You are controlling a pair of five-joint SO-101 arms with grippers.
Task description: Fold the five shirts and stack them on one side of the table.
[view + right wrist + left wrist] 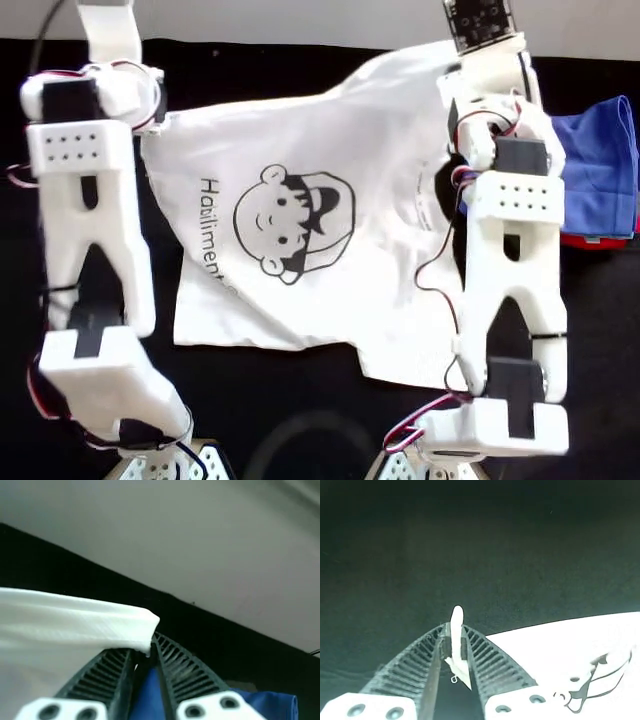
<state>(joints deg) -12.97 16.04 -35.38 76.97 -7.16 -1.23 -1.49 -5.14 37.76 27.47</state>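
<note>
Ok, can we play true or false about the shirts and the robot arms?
1. The white cloth shirt with a cartoon face lies over a black table. True.
2. The left gripper is open and holds nothing. False: it is shut on the white shirt's edge.
3. The right gripper pinches the white shirt. True.
4. The blue cloth shirt lies beside the left arm. False: it lies beside the right arm.

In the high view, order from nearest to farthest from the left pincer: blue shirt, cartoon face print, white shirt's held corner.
1. White shirt's corner, in the left pincer itself.
2. Cartoon face print, mid-shirt.
3. Blue shirt, beside the right arm.
</note>
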